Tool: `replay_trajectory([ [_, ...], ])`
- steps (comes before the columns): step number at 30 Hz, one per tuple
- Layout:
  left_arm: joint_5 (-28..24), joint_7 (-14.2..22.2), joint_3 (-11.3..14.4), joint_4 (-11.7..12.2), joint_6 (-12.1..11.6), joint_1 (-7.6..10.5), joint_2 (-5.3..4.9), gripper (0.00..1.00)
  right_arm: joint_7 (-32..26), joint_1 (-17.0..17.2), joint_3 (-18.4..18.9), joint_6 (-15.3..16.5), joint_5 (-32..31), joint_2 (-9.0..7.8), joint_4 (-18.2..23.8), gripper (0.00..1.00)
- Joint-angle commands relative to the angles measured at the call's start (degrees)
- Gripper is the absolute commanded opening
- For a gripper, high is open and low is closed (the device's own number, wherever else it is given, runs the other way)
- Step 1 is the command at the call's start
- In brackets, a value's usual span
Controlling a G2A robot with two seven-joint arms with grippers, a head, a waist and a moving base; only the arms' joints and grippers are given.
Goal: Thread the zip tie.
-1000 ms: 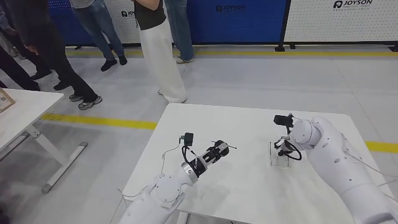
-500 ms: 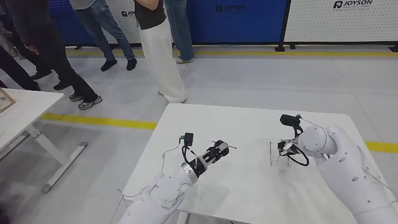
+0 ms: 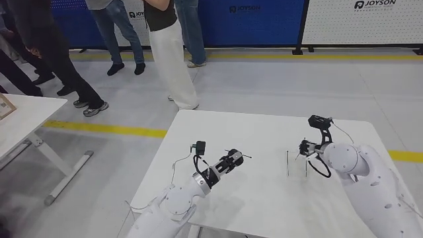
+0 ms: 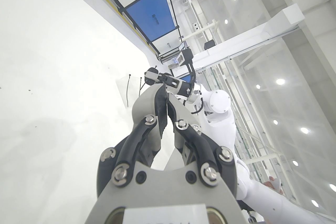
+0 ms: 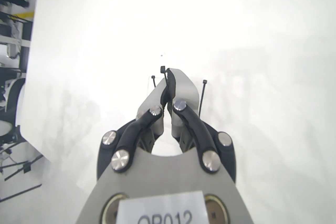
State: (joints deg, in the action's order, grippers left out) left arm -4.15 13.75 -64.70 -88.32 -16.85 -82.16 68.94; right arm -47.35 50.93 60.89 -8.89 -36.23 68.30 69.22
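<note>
1. White table (image 3: 264,198), flat and matte, with both arms reaching in over it from beyond its edge. The left arm lies over the side nearer the robot. The right arm is at the far right part of the top.
2. The right gripper (image 5: 167,73) has its grey fingers pressed together on a black plastic zip tie (image 5: 164,76). The tie's square head pokes out just past the fingertips, and its strap runs back between the dark pads.
3. In the top view this gripper (image 3: 305,149) hangs well above the table, beside a clear plastic stand (image 3: 294,170).
4. Two more black zip ties stand upright, heads up, one on each side of the right gripper's fingers (image 5: 153,80) (image 5: 202,97). Both are near the fingers but apart from them. Whether the gripped tie's lower end sits in the stand cannot be told.
5. The left gripper (image 4: 164,90) is well apart from the stand, with its tip pointing toward it across the table. Its fingers are closed, pad against pad.
6. From above, a thin black strip (image 3: 242,153) crosses the tip of the left gripper and sticks out on both sides. Whether the pads pinch it cannot be told.
</note>
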Motion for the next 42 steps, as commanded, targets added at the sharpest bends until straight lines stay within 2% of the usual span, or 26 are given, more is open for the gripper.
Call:
replay_trajectory([
  [1,0.0,0.0,0.0,0.0,0.0,0.0,0.0,0.0,1.91,3.12,2.41,0.86,-0.48,-0.72,3.59,0.0],
  [2,0.0,0.0,0.0,0.0,0.0,0.0,0.0,0.0,2.86,5.28,3.77,2.6,-0.43,-1.17,6.05,0.0],
  [5,0.0,0.0,0.0,0.0,0.0,0.0,0.0,0.0,2.51,9.12,6.14,7.41,-0.48,-2.1,9.79,0.0],
  [21,0.0,0.0,0.0,0.0,0.0,0.0,0.0,0.0,3.43,9.62,6.08,7.77,-0.41,-2.08,9.91,0.0],
  [25,0.0,0.0,0.0,0.0,0.0,0.0,0.0,0.0,5.9,11.21,8.1,8.88,2.2,-2.25,11.03,0.0],
  [28,0.0,0.0,0.0,0.0,0.0,0.0,0.0,0.0,9.22,14.1,11.41,11.3,4.28,-2.77,13.1,0.0],
  [31,0.0,0.0,0.0,0.0,0.0,0.0,0.0,0.0,13.2,19.03,14.37,14.71,5.39,-3.32,17.23,0.0],
  [36,0.0,0.0,0.0,0.0,0.0,0.0,0.0,0.0,17.76,26.67,16.22,18.11,6.11,-3.73,22.87,0.0],
  [42,0.0,0.0,0.0,0.0,0.0,0.0,0.0,0.0,17.48,27.18,16.1,18.42,6.73,-3.73,22.99,0.0],
])
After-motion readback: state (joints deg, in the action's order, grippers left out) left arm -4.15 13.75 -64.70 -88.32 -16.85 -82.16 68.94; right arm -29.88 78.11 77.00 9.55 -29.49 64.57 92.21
